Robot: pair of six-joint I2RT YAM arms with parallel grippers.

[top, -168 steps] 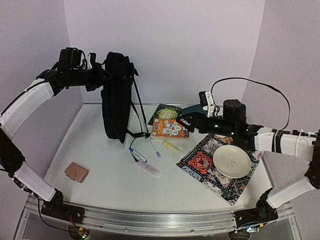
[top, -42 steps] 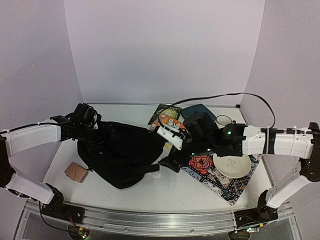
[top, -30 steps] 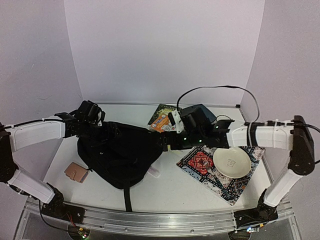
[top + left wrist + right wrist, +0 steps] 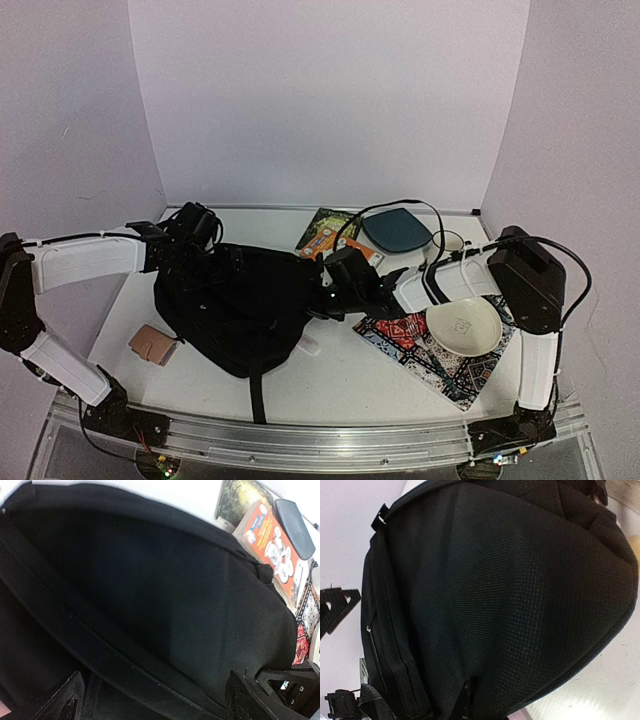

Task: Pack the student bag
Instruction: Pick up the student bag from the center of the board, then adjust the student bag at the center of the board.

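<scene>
A large soft black fabric backpack (image 4: 165,595) fills nearly the whole view, lying on the white desk (image 4: 165,492). Black fingers (image 4: 65,705) stand wide apart at the lower corners. An orange illustrated book (image 4: 272,545) lies just beyond the backpack.

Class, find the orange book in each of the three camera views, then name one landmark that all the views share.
Top external: the orange book lies at centre back, just behind the backpack.
Left wrist: the orange book is at upper right, beyond the backpack.
Right wrist: not in it; the backpack fills the picture.
Shared landmark: the black backpack.
</scene>
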